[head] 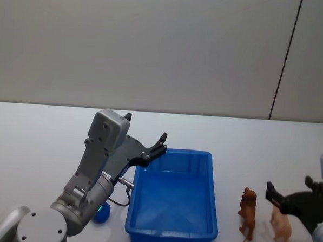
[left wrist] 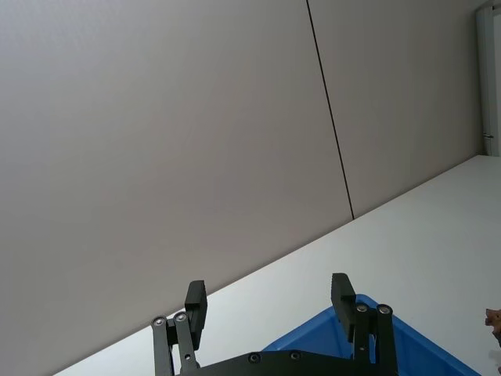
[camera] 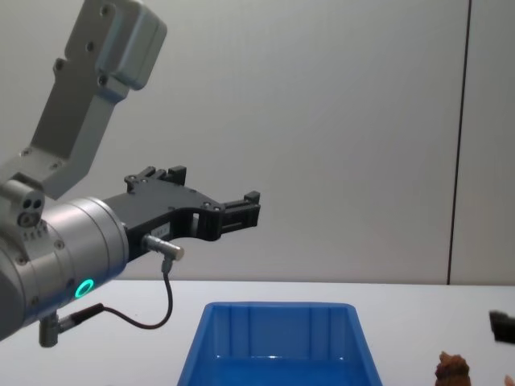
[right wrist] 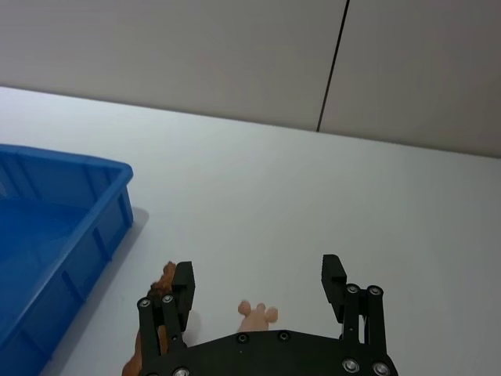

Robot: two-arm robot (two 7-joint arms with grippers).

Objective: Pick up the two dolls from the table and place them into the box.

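Open right claw (head: 289, 185), above the pale doll (head: 281, 225) at the box's (head: 171, 238) three o'clock, should drop centred, missing the brown doll (head: 248, 211); open left claw (head: 145, 126) idles at ten o'clock.

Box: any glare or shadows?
Head view: pale sheen on the box floor, no hard glare; left tool open, raised by its far-left corner. Right wrist view: soft shadow on the table beside the box wall; right tool open by the pale doll.

No readable text, label, brand or number anywhere (not even a sign)
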